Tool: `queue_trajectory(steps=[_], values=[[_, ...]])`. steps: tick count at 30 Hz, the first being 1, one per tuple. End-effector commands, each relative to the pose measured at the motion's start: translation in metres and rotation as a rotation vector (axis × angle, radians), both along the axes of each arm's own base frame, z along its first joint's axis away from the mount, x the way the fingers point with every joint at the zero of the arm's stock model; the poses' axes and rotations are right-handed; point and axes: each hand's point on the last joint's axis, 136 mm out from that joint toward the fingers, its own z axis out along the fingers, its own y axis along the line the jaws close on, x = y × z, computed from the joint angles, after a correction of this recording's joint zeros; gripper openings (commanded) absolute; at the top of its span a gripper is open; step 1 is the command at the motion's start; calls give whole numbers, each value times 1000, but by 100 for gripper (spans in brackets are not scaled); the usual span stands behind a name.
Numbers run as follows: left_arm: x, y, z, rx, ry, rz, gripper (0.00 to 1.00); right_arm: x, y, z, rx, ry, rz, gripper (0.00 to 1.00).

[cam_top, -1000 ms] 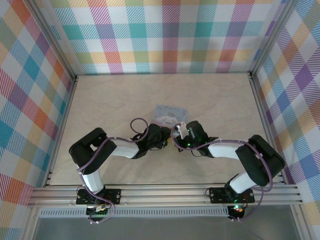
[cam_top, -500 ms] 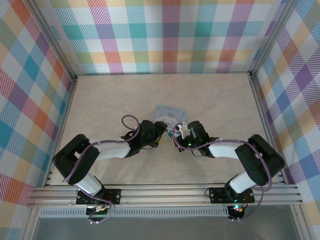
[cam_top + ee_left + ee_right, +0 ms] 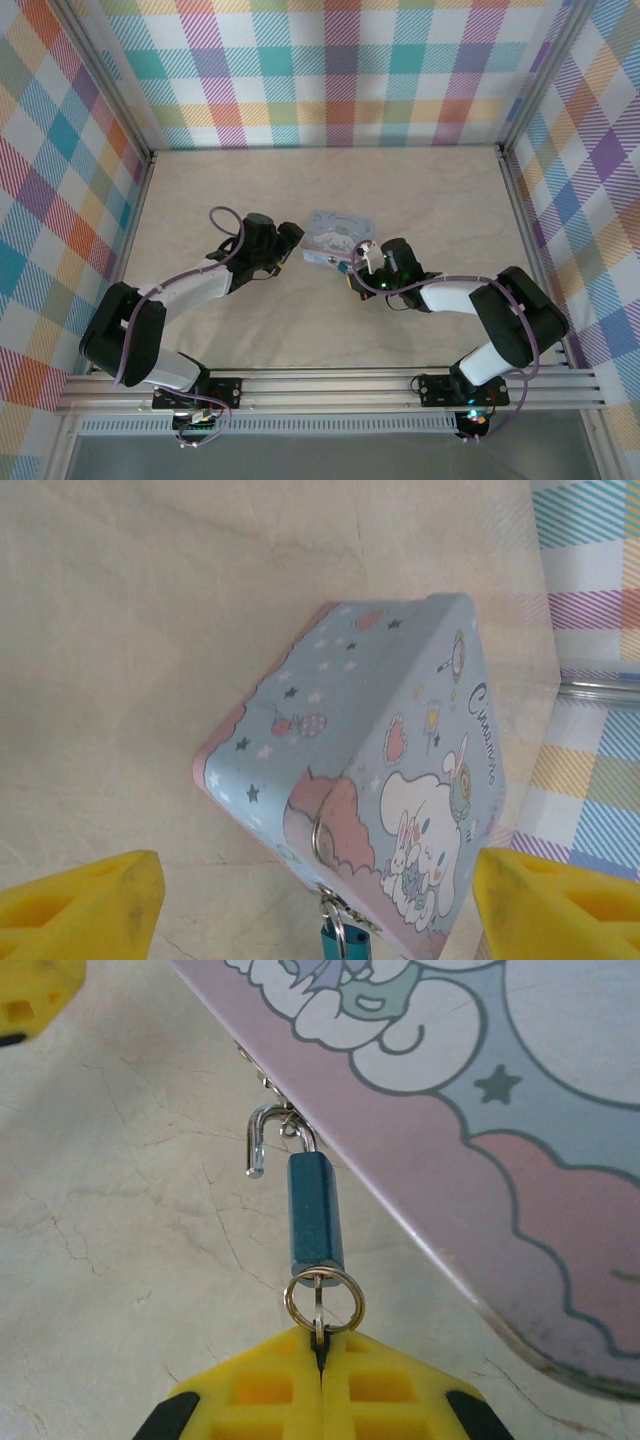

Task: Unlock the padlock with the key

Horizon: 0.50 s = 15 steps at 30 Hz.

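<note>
Right claw (image 3: pixel 320 1352) pinched tight on the key (image 3: pixel 319 1328), which is stuck in the bottom of the padlock (image 3: pixel 315 1212). Padlock hangs at the tin (image 3: pixel 520 1110) edge on the table, shackle (image 3: pixel 262 1135) popped free on one end. Left claw (image 3: pixel 292 242) wide, empty, just beside tin.

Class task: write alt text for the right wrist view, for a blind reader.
The right gripper pinches the key, inserted in the small teal padlock, whose shackle hangs open, hooked on a light-blue cartoon tin.
</note>
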Motion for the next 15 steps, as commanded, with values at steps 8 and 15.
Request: queue_trajectory(steps=[8, 15], values=[[23, -37, -8, -18, 6, -253, 81, -2, 4, 1, 68, 56, 9, 0], [27, -43, -27, -12, 42, -269, 74, -5, 0, 1, 104, 124, -19, 0]])
